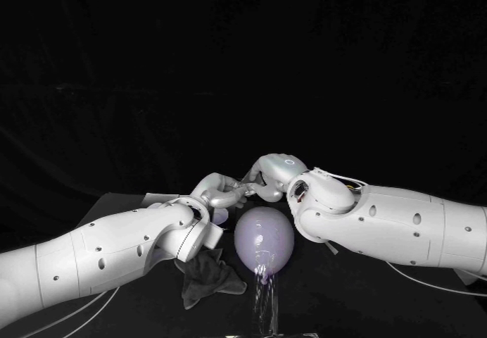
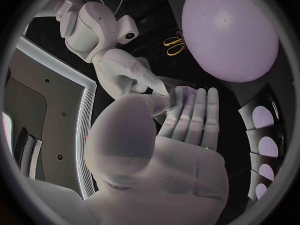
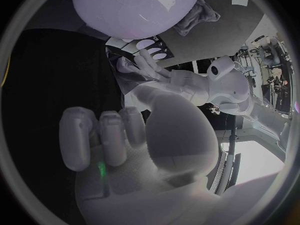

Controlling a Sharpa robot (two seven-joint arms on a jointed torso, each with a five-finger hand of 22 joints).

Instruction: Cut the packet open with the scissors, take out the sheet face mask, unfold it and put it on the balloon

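As the two arms close in over the middle of the black table [image 1: 350, 299], the balloon [image 1: 264, 238] sits right between them, pale lilac, long end toward the robot. Both hands are just past it on the far side! From the head view, the left hand [image 2: 182, 127] and the right hand [image 3: 122, 145] meet fingertip to fingertip behind the balloon's far end, near it, though I can't tell whether either touches it.

The scissors [image 2: 175, 44], yellow handles showing, lie on the table to the right of the balloon, well apart from both hands. A crumpled dark cloth [image 1: 209, 276] lies just beside the balloon, on the left arm's side and partly under that arm. A thin glinting streak runs from the balloon's near end toward the robot; what it is, I can't say. A rack of pale ovals [image 2: 263, 119] sits on the table near the left hand. Behind everything hangs a dark backdrop.

The left hand is bent in a pinch, thumb against the fingers, a thin, see-through piece of plastic in it. The right hand has its fingers curled into the palm with the thumb reaching forward, and it pinches the same piece of plastic. Both forearms angle inward and downward, wrists bent toward each other above the balloon.
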